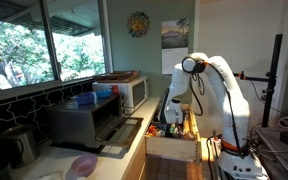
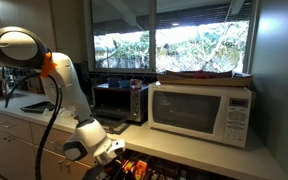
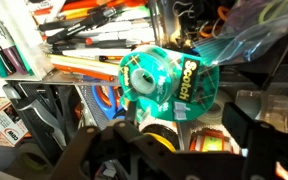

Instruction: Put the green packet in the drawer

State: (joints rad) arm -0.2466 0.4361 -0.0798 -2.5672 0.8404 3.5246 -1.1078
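Observation:
The green packet (image 3: 170, 80), a green Scotch tape card with a clear wrapper, lies on top of the clutter in the open light-wood drawer (image 1: 171, 146). In the wrist view my gripper (image 3: 156, 128) is open, its dark fingers spread wide to either side just below the packet and not closed on it. In both exterior views the arm reaches down with the gripper (image 1: 174, 113) (image 2: 105, 150) low over the drawer (image 2: 149, 170), which is pulled out under the counter.
The drawer holds pens, markers, tape rolls and small packs (image 3: 79, 35). On the counter stand a dark grey toaster oven (image 1: 89, 120) and a white microwave (image 2: 202, 110). A pink bowl (image 1: 83, 164) lies near the counter's front. Windows run behind.

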